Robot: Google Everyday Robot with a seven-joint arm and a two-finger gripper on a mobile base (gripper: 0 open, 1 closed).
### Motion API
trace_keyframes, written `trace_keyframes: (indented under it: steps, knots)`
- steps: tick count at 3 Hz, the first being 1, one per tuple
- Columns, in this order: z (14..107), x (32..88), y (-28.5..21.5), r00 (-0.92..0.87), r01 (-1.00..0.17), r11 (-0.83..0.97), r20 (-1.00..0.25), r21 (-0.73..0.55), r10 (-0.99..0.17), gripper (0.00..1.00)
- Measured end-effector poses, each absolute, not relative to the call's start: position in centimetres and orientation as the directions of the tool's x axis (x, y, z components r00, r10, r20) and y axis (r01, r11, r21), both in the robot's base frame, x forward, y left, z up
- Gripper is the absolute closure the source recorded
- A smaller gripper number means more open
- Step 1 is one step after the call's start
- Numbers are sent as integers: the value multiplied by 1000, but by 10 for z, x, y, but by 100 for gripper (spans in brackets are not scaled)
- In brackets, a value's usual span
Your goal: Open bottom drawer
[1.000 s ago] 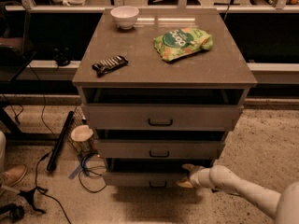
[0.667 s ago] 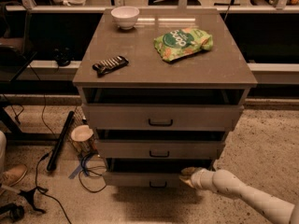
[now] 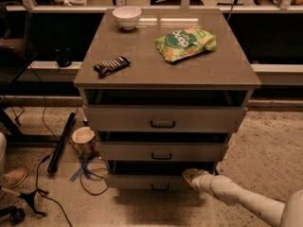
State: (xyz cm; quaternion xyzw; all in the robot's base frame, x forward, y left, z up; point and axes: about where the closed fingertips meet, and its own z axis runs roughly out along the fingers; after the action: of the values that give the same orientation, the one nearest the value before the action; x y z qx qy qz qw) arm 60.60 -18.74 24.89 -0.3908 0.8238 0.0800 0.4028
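Camera view: pale claw at flat-fronted bottom drawer

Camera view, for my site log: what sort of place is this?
Likely a robot test lab: loose cables, a chip bag on the cabinet, the gripper at the bottom drawer.

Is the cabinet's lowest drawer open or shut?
Partly open: dark gap above the flat-fronted grey-brown bottom drawer. The cream pincer is at its right end.

A robotics lab: loose cables on the floor, the tool at the bottom drawer.
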Motion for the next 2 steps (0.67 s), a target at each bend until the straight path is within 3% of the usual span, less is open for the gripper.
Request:
trace_keyframes:
  steps: [2]
  knots:
    - [217, 644, -203, -484, -593, 796, -735, -124, -475, 100]
